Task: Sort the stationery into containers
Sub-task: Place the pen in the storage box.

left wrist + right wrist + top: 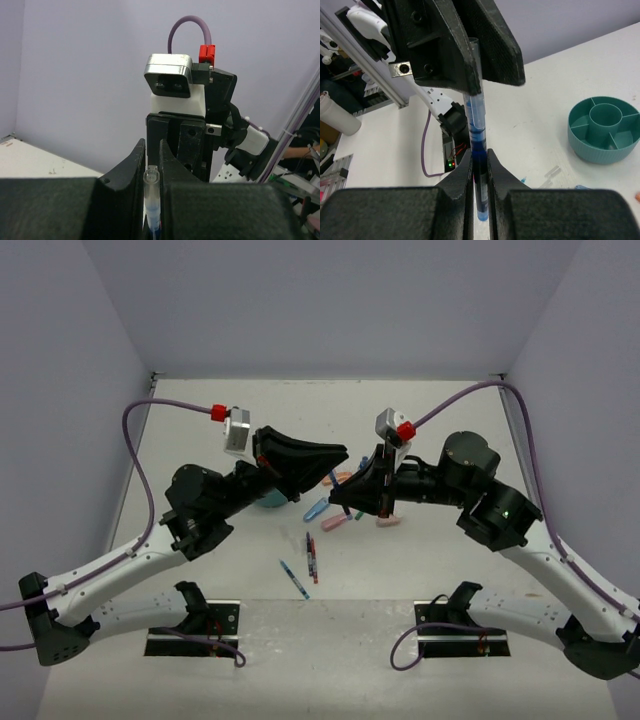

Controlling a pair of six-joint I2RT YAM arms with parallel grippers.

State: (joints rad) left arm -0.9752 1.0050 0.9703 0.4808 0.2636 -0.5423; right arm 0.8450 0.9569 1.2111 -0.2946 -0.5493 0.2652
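Clear-barrelled blue pen (pixel 476 120), probably light, stiff and slick, spans both: right pincer (pixel 479 162) clamps its inked end, left pincer (pixel 152 152) its clear end; squarer mid-barrel holds should resist pivoting.

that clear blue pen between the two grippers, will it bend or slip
Probably stiff: the pen runs straight from left gripper to right gripper, no visible bend. Its smooth clear barrel might slip in a light pinch. Round and thin, it would likely roll on the table.
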